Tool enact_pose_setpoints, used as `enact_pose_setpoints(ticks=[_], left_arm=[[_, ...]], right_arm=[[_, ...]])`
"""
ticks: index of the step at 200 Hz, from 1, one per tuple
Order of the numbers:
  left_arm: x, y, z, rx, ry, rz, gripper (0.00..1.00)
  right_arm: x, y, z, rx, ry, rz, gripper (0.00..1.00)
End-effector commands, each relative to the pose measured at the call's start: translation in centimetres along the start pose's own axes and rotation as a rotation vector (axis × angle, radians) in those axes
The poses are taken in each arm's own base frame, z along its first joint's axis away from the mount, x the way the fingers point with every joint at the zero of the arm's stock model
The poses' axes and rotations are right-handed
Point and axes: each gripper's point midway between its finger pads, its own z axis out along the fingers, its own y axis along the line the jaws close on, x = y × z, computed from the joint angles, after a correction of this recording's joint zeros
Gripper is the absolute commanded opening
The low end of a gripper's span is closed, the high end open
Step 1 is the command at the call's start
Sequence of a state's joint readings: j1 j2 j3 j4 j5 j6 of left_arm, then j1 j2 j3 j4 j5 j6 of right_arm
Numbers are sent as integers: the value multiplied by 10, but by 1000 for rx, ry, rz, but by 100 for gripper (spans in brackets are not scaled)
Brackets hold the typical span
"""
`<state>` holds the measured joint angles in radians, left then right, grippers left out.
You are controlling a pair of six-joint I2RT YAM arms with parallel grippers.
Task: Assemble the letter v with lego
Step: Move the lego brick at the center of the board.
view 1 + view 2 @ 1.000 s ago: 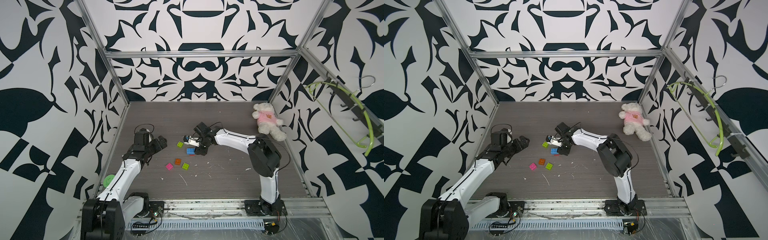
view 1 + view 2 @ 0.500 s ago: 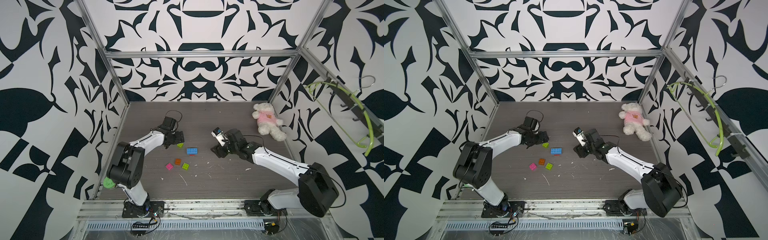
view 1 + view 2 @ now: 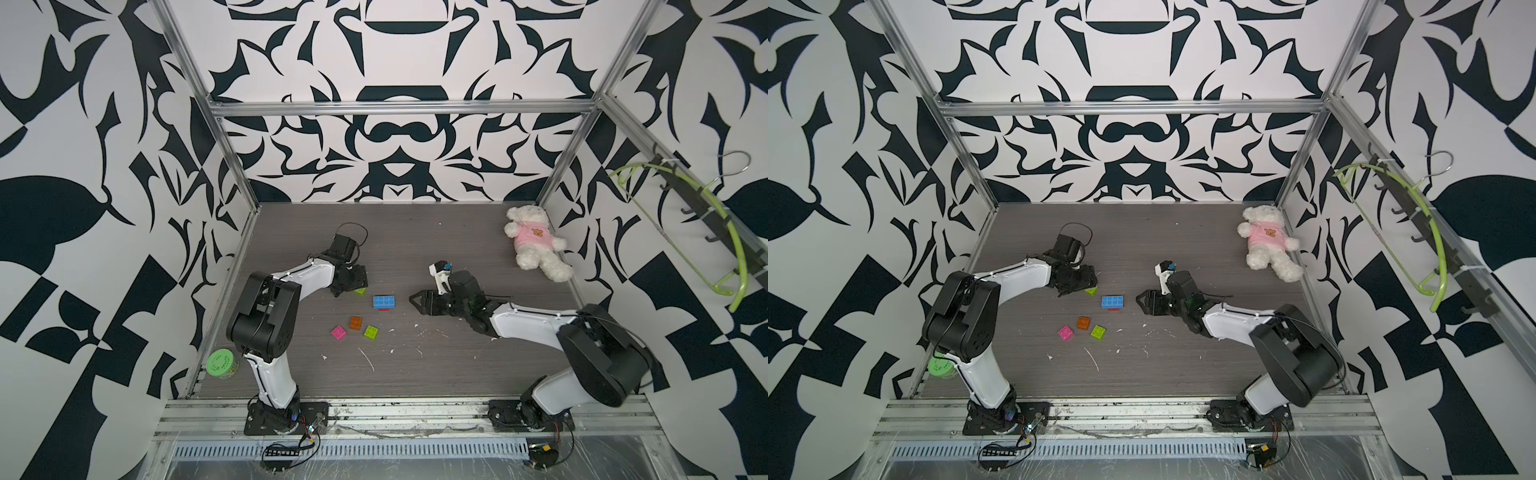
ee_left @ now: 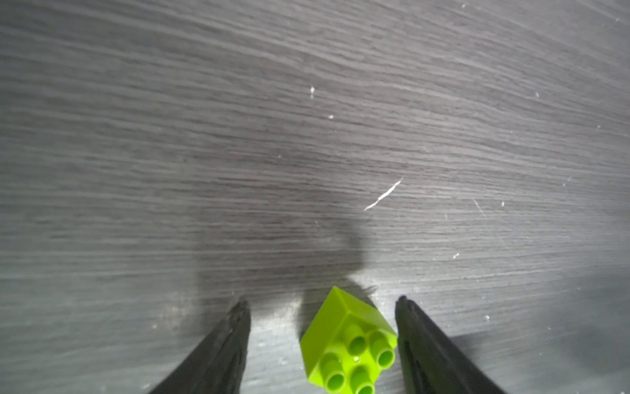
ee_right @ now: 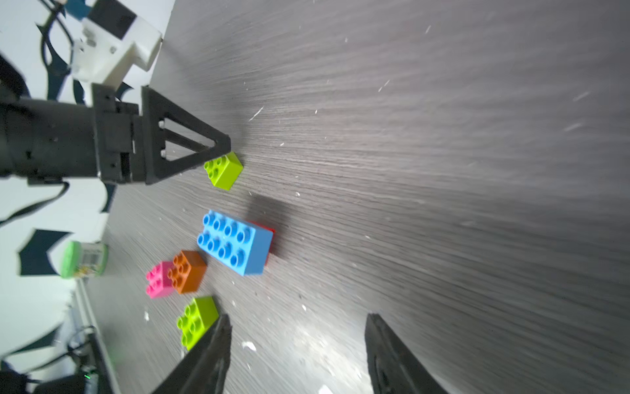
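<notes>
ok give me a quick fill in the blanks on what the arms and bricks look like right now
1. The left gripper, jaws apart, straddles one square brick coloured ___.
2. The blue brick sits on top of a ___ brick.
3. The right gripper, jaws apart, holds ___.
4. The teddy bear wears a ___ shirt.

Missing words: lime green; red; nothing; pink
</notes>
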<state>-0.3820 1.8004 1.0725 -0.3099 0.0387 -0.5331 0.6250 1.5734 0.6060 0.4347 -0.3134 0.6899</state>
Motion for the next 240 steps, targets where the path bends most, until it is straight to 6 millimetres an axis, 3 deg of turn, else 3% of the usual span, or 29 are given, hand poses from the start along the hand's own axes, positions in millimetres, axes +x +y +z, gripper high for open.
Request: enact_pose_setpoints(ticks=[1, 16, 51, 83, 136, 195, 207, 240], left_arm=[[10, -1, 5, 27, 16, -15, 63], [12, 0, 3, 33, 11, -18, 60], [12, 2, -3, 43, -1, -25, 60], [13, 2, -5, 52, -2, -26, 58], [16, 4, -7, 55, -6, -33, 56], [20, 6, -14, 68, -13, -36, 51], [19, 5, -17, 75, -20, -35, 53], [19, 4, -33, 101, -56, -24, 72]], right_arm=[[-13, 33, 18, -187, -61, 164, 62], [-10, 40, 33, -247, -68, 212, 56], [1, 29, 55, -289, -111, 329, 50], [8, 23, 55, -277, -158, 348, 49], [10, 46, 62, -311, -141, 318, 52], [11, 43, 66, -304, -150, 319, 50], [12, 43, 67, -299, -147, 313, 49], [11, 40, 65, -260, -132, 266, 49]])
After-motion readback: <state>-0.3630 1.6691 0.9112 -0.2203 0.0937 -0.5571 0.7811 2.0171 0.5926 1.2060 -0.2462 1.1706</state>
